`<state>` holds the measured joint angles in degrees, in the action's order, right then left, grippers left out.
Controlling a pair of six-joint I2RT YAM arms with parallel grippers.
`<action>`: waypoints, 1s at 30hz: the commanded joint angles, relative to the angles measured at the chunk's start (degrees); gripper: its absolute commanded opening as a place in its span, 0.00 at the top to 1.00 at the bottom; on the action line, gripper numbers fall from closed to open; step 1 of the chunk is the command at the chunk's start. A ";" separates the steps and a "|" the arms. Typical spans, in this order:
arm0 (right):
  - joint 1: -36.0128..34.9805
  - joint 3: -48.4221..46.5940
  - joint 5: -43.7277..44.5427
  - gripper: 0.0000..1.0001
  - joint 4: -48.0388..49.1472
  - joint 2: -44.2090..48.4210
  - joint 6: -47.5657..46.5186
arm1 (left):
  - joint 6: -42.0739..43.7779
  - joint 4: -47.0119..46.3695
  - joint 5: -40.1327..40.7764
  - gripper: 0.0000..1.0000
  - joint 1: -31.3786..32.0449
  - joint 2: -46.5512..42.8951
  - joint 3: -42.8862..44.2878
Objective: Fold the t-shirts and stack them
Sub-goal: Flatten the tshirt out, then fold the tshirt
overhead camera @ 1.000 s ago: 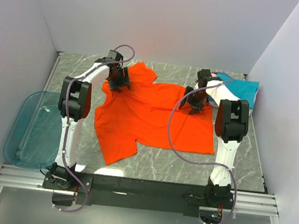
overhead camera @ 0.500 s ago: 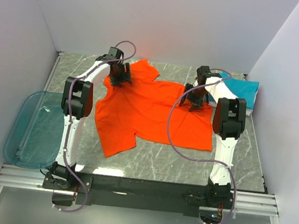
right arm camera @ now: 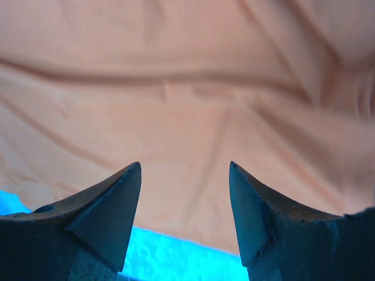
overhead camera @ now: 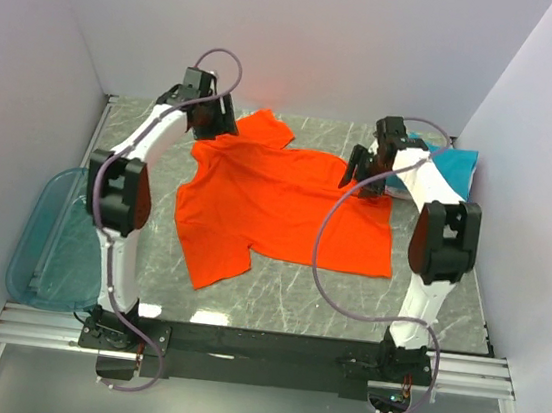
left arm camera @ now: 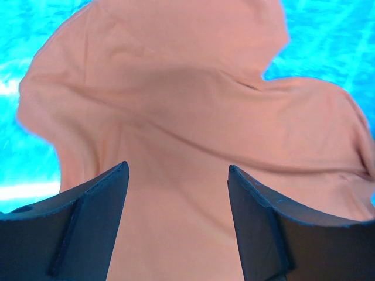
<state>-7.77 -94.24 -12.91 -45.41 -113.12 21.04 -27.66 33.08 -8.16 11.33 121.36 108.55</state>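
The orange-red t-shirt [overhead camera: 282,202] lies spread on the marble table, one sleeve at the far edge and one at the near left. My left gripper [overhead camera: 214,123] is open above the shirt's far left corner; in the left wrist view its fingers [left arm camera: 94,216] frame wrinkled cloth [left arm camera: 176,117]. My right gripper [overhead camera: 363,173] is open above the shirt's far right edge; in the right wrist view the cloth [right arm camera: 187,88] fills the frame beyond the fingers [right arm camera: 111,205]. A folded teal shirt [overhead camera: 454,171] lies at the far right, with pink and white cloth under the right arm.
A translucent blue-green plastic bin [overhead camera: 59,235] hangs off the table's left edge. White walls close in on the left, back and right. A metal rail [overhead camera: 258,350] with both arm bases runs along the near edge.
Both grippers lifted off the shirt, moving farther back and outward. The shirt's far edge was drawn back a little and now lies flat.
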 commanded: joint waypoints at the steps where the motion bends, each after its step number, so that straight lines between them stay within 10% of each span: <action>1: -0.23 8.86 1.92 0.32 2.25 5.79 1.20 | 0.24 -2.49 0.87 0.27 0.36 -7.53 -5.61; 16: 1.79 37.70 11.14 0.32 2.61 24.43 5.85 | -4.24 -6.89 3.33 0.29 4.40 -27.22 -39.09; 30: 13.03 48.97 11.24 0.35 3.66 32.00 6.65 | -5.47 -7.42 3.59 0.29 6.42 -36.10 -49.75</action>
<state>3.60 -46.39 -2.46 -42.59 -82.94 27.59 -32.18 27.24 -4.84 17.32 87.39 59.96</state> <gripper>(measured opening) 0.654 0.706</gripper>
